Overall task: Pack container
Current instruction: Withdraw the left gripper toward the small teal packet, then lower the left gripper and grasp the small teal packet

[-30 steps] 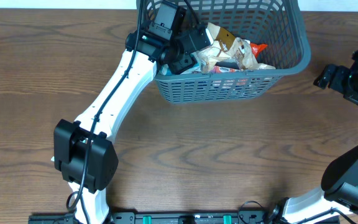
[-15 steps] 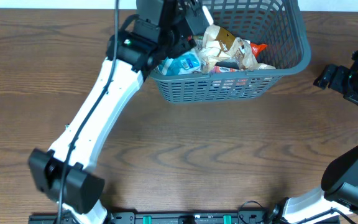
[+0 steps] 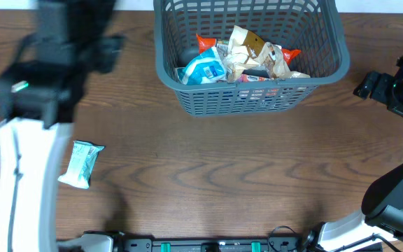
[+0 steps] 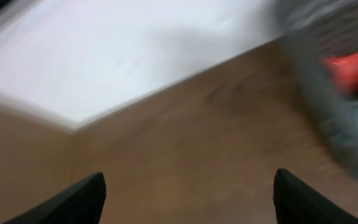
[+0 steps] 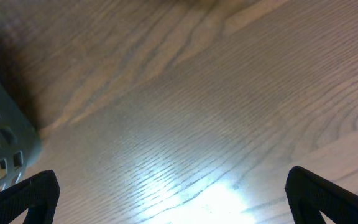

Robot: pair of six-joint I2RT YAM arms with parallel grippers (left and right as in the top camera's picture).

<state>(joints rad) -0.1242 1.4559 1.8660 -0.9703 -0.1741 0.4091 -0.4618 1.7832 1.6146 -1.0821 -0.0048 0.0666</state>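
Bench [image 3: 222,175]: brown wood, fills overhead view; pale strip seen past its far edge in left wrist view.
Container [image 3: 250,98]: dk grey lattice basket, top ctr of overhead frame, upright on bench, part-filled.
Container handling: judged stiff moulded plastic, light even w/ its load, not fragile. Best taken by the thick rim or a short wall, where the slots give purchase. Smooth base likely to slide on bench if pushed.
Left arm [image 3: 26,161]: upper left to lower left of overhead frame, heavily blurred, well apart from container.
Right arm [image 3: 397,189]: right edge of frame, near container, not touching.
Left pincer [image 4: 188,193]: fingers spread, nothing seen between; view blurred.
Right pincer [image 5: 173,193]: spread wide, empty, over bare bench; container corner seen at left edge of its view.
Pkts [image 3: 243,59]: heaped in container, toward lower part as framed; mixed colours, crumpled.
Loose pkt [image 3: 81,164]: teal, flat on bench, lower left of frame, well apart from container; not yet packed.
Next move (judged): loose pkt to be fetched by left pincer; thin, crinkly, prob. slippery, so an edge pinch is called for.
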